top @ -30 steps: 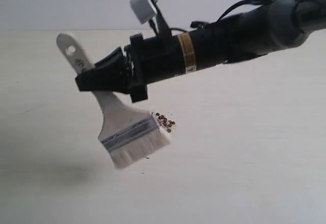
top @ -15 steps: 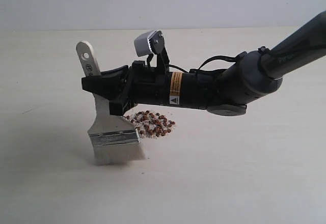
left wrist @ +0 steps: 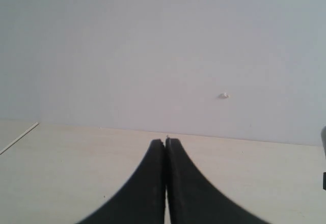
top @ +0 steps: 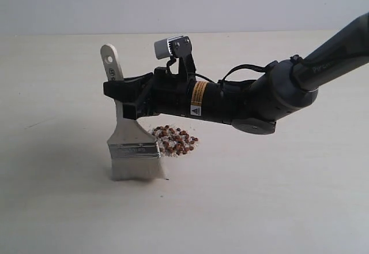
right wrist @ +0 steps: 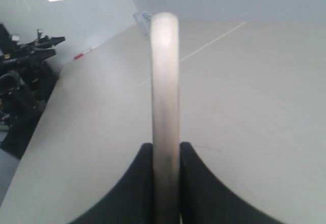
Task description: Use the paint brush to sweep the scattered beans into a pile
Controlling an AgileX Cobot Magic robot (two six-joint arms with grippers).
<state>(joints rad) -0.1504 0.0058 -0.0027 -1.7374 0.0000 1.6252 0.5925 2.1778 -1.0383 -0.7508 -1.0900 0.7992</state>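
My right gripper (top: 122,99) reaches across from the right and is shut on the pale wooden handle of the paint brush (top: 131,144). The brush stands nearly upright with its whitish bristles on the table, just left of the beans (top: 174,140), a small heap of reddish-brown beans mixed with off-white crumbs. In the right wrist view the handle (right wrist: 165,91) runs edge-on between the fingers of that gripper (right wrist: 166,147). The left gripper (left wrist: 165,141) is shut on nothing and shows only in the left wrist view; the beans are out of that view, and only a sliver of the brush handle shows at its right edge.
The pale table (top: 277,196) stretches around the heap on all sides. A grey wall (top: 242,0) stands behind its far edge. Dark equipment (right wrist: 23,81) shows off the table's side in the right wrist view.
The brush has come down from a tilted, lifted pose to upright with bristles on the table, then slid slightly right toward the heap. The arm has dropped lower.
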